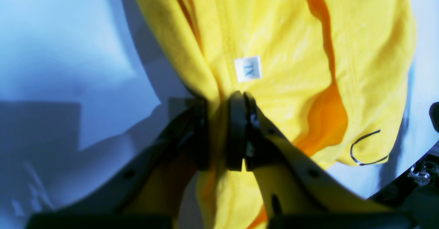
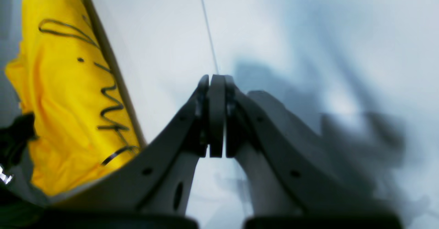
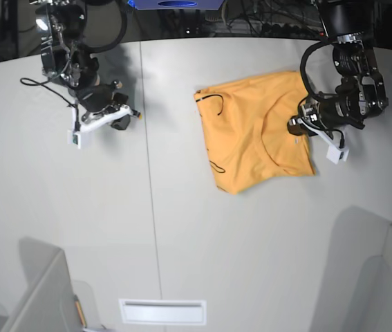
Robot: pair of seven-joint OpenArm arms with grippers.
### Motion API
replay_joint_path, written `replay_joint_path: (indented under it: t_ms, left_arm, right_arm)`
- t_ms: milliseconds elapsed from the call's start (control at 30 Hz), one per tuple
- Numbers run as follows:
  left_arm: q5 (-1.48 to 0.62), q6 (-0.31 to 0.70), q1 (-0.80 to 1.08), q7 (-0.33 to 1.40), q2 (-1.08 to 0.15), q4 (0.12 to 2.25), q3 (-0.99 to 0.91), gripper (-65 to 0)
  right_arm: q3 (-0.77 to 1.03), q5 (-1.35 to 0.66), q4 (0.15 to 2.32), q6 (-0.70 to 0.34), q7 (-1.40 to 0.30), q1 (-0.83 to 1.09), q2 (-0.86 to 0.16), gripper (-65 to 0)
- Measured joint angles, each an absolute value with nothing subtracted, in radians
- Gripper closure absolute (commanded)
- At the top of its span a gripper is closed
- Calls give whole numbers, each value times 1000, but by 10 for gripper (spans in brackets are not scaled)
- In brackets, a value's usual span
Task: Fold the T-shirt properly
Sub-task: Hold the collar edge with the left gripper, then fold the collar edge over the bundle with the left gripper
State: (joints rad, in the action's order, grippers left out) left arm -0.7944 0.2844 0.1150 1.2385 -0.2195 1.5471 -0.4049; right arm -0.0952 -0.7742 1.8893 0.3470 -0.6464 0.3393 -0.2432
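Note:
The orange-yellow T-shirt (image 3: 254, 135) lies partly folded on the white table, right of the middle seam, with thin dark squiggle marks at its left edge. My left gripper (image 3: 296, 127) is at the shirt's right edge, by the collar. In the left wrist view the left gripper (image 1: 219, 133) is shut on a bunched fold of the T-shirt (image 1: 274, 44), just below a small white size tag (image 1: 248, 68). My right gripper (image 3: 121, 123) hovers over bare table far left of the shirt. In the right wrist view the right gripper (image 2: 216, 119) is shut on nothing, with the T-shirt (image 2: 65, 98) off to its left.
A thin seam (image 3: 148, 187) runs down the table between the two arms. A white slot plate (image 3: 162, 311) sits near the front edge. Grey panels stand at the front left (image 3: 40, 301) and front right (image 3: 382, 277) corners. A loose cable (image 3: 40, 86) trails by the right arm.

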Motion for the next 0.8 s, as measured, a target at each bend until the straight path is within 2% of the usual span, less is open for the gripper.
replay_joint_path:
  t_ms: [133,367,667,800]
  left_arm:
    - [-797,285,112,1239,-242,1547,-395,0]
    - [-801,286,60,1227,-314,1502,-239,0]
    - [-808,287,-143,1227,-450,1422,134,0]
    - [-677,287,-244,1233,-474,1427,305,0]
  right_arm:
    - [-57,-787,1889,348,-645,347,-250,0]
    - [-54,-796,1889,348,-644,385,-249,0]
    - [-52,-797,1890,347,-642,414,-249,0]
    - [10,-805,1890,347,-649,414,-246,0]
